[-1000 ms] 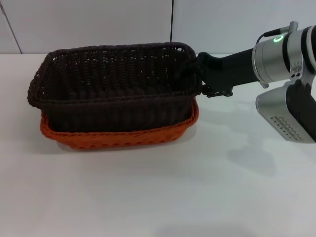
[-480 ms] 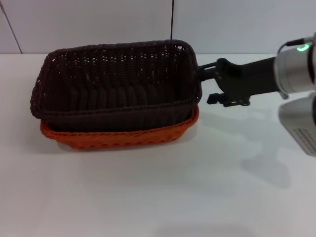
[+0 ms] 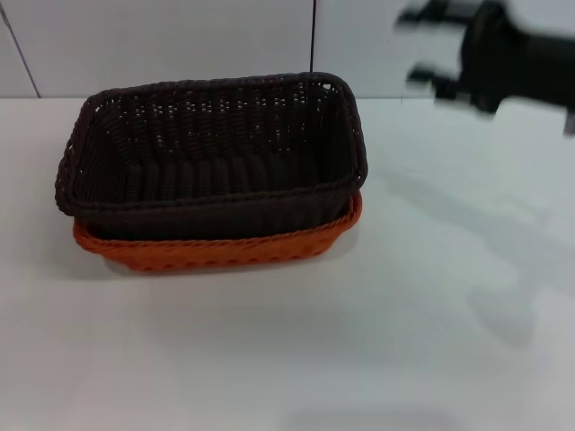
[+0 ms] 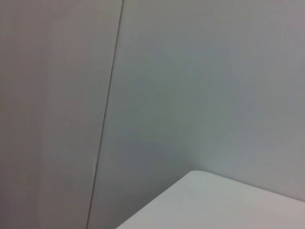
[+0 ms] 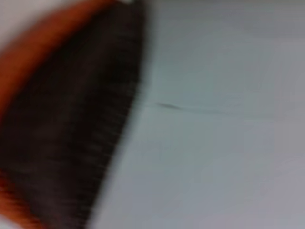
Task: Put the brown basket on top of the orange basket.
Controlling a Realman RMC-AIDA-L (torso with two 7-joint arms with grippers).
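Note:
The brown basket [image 3: 211,148] sits nested in the orange basket [image 3: 216,247] on the white table, left of centre in the head view. Only the orange rim and lower wall show beneath it. My right gripper [image 3: 417,49] is raised at the upper right, clear of both baskets, open and empty, and blurred by motion. The right wrist view shows the brown basket [image 5: 71,119] with the orange basket's rim [image 5: 38,47] beside it, both blurred. My left gripper is out of view.
The white table [image 3: 359,341] stretches in front of and to the right of the baskets. A pale wall with a dark vertical seam [image 3: 314,36] stands behind. The left wrist view shows only the wall and a table corner [image 4: 214,200].
My right gripper has let go of the brown basket's right end and pulled away up and to the right. The brown basket has settled level into the orange one.

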